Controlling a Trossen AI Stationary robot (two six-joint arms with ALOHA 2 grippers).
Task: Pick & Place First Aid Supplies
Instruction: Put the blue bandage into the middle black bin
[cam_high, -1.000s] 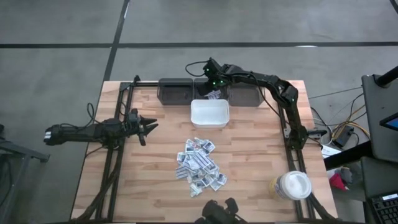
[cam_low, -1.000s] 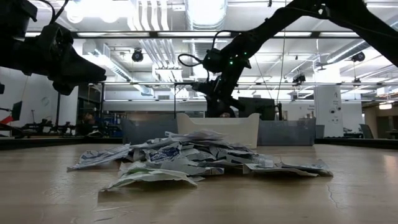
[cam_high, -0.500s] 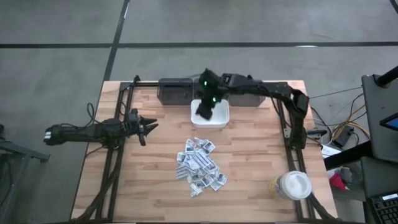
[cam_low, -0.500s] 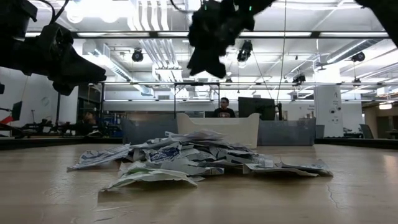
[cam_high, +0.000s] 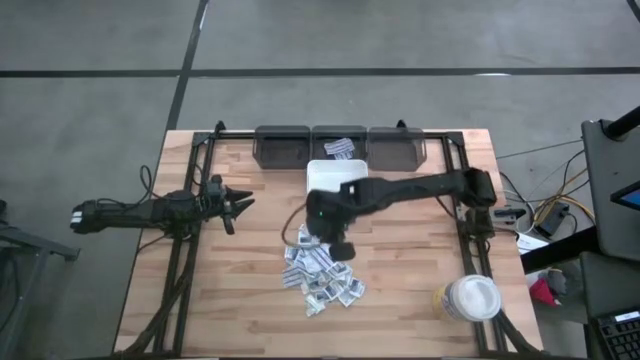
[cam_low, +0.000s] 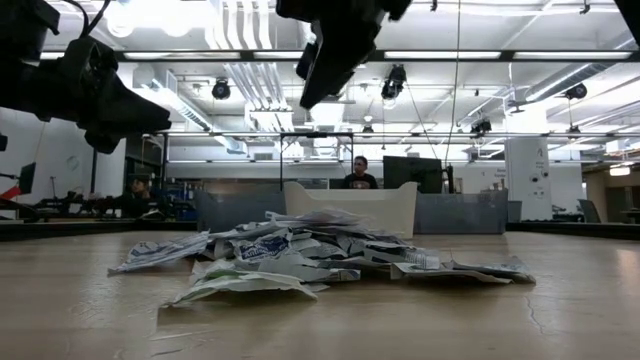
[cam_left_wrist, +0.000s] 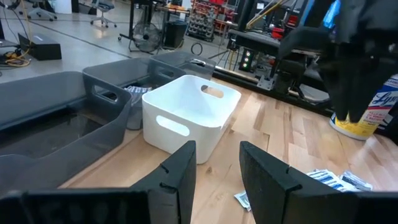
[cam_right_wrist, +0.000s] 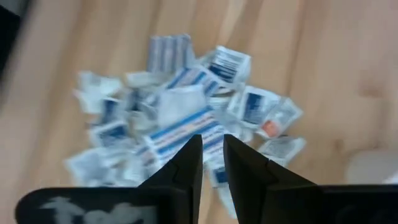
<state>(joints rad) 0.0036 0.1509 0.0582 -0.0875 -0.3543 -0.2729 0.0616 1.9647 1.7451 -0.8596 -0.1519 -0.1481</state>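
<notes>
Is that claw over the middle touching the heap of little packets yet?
Apart. The low view shows the right gripper hanging high above the sachet pile, with open air between them.

The right hand (cam_high: 338, 243) has travelled a long way in a second. It was up at the back of the table over the middle grey bin (cam_high: 338, 146), then swung out over the white bin (cam_high: 337, 180), and now it hangs above the near-bin end of the pile of sachets (cam_high: 322, 270), the arm stretched across the table from the right. From table height it has shifted from beyond the white bin to high above the heap. Its fingers (cam_right_wrist: 186, 163) are closer together than they were half a second back, with only a narrow gap between them and nothing in it. A couple of sachets now show uncovered in the middle grey bin
</notes>
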